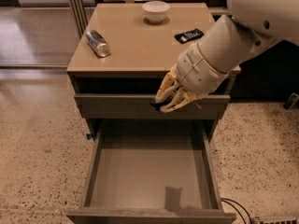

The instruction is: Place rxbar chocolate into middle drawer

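The tool (168, 101), closed on one end of the bar (154, 106), which looks light, thin and slippery, hangs with the open drawer (140, 171) below it.

The counter (135, 55) carries a white bowl (156, 10) top centre, a silver can (98, 43) upper left, seemingly a dark bar (188, 35) upper right; the tool (162, 104) hangs mid-frame.

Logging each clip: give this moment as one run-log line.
gripper: shut on rxbar, above drawer | drawer: open, rxbar not yet in | top: bowl, can, other bar
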Robot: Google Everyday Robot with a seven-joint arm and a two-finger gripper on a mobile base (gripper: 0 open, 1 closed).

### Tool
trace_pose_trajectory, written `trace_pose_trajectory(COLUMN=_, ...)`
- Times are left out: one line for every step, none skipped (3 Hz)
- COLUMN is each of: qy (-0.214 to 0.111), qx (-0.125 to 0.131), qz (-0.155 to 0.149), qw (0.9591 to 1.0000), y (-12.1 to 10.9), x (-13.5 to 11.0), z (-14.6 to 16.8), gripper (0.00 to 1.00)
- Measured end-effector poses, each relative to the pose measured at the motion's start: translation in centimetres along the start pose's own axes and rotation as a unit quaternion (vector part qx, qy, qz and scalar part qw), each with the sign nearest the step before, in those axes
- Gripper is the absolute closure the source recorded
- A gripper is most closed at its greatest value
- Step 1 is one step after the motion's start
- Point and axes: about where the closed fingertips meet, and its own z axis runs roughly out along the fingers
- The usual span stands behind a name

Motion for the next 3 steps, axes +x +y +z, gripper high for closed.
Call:
trace_pose_trajectory(qy=0.000, qx=0.000, qz=0.000, qw=1.0000, y=0.0, x=0.0, z=0.0, gripper=1.00)
trace_pose_trajectory(qy=-0.021, qx=0.004, qz=0.004, qw=0.9998, y=1.7, x=0.0, z=1.9, gripper=1.00)
trace_pose_trajectory(qy=-0.059, qx=0.005, qz=0.023, qw=0.9980, y=4.9, x=0.0, z=5.7, gripper=1.00)
